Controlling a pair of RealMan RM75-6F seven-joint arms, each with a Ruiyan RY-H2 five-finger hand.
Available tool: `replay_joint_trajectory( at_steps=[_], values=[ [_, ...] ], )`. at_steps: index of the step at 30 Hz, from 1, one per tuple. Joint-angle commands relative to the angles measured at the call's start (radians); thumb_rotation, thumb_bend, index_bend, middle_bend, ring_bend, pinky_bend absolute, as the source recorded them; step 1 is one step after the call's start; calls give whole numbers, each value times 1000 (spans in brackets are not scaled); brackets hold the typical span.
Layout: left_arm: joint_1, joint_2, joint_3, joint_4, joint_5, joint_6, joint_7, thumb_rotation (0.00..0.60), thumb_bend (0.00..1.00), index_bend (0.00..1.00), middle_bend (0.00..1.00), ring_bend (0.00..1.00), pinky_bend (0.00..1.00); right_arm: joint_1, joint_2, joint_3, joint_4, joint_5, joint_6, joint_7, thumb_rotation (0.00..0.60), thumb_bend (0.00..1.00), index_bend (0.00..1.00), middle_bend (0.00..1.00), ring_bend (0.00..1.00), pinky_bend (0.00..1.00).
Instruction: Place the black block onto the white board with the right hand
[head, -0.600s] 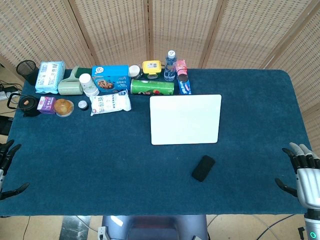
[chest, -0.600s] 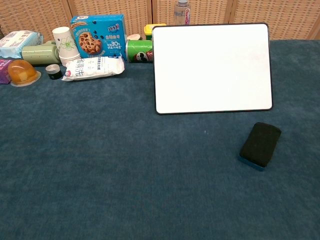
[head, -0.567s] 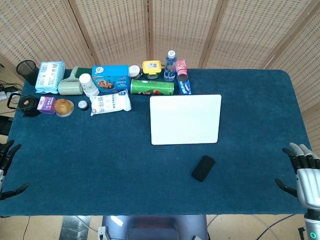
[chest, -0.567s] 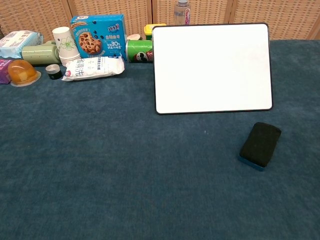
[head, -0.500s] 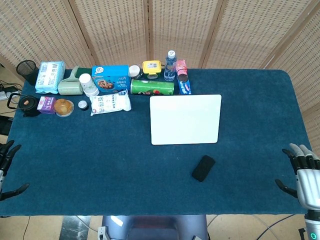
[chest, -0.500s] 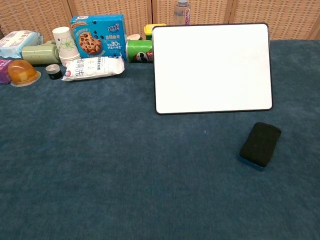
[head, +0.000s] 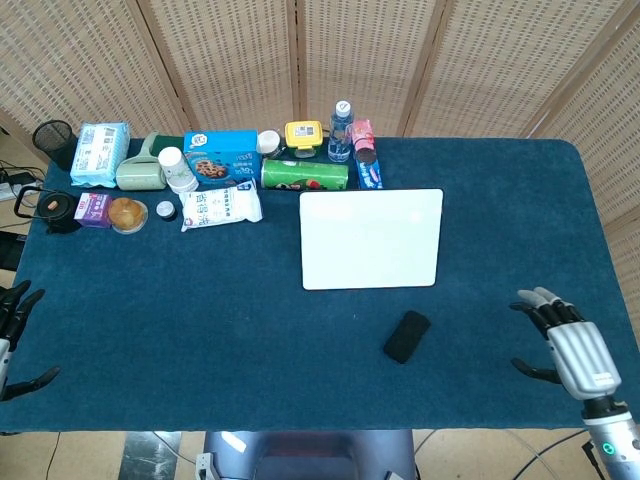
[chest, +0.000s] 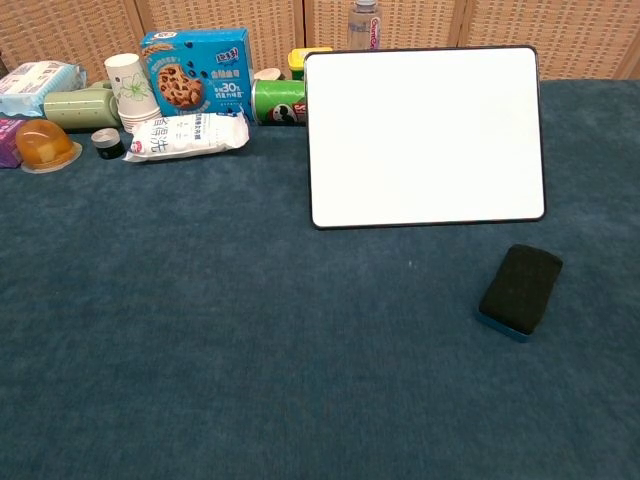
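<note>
My right hand (head: 562, 342) hovers over the near right part of the table (head: 200, 330), fingers spread, holding nothing. Left hand (head: 14, 335) sits at the near left edge, fingers apart, also empty. Black block (head: 406, 336) lies on the cloth well left of my right hand, just in front of the white board (head: 371, 238), not touching it. Snacks & bottles (head: 340, 130) line the far edge.

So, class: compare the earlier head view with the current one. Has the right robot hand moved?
Yes. The right robot hand has moved left, inward from the table's right edge, toward the black block. The block itself lies unmoved just below the white board.
</note>
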Motion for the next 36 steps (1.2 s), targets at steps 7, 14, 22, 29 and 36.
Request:
replay_joint_trajectory(
  at_steps=[7, 14, 22, 29, 36],
  values=[
    [-4, 5, -5, -7, -19, -12, -10, 600, 81, 0, 0, 0, 59, 176, -116, -28, 113, -87, -196, 47, 600, 0, 299, 256, 221, 316],
    [-3, 9, -7, -6, -25, -11, -21, 600, 83, 0, 0, 0, 59, 259, -200, -47, 166, -132, -271, -6, 600, 0, 303, 270, 237, 334],
    [-3, 14, -9, -4, -31, -13, -35, 600, 82, 0, 0, 0, 59, 318, -265, -52, 196, -119, -335, -69, 600, 0, 307, 273, 241, 338],
    [-3, 16, -12, -3, -36, -11, -45, 600, 82, 0, 0, 0, 59, 346, -305, -61, 231, -106, -369, -129, 600, 0, 317, 289, 256, 350],
    [-1, 16, -13, -3, -37, -8, -53, 600, 82, 0, 0, 0, 59, 371, -353, -68, 267, -83, -407, -189, 600, 0, 332, 296, 257, 355]
  ],
)
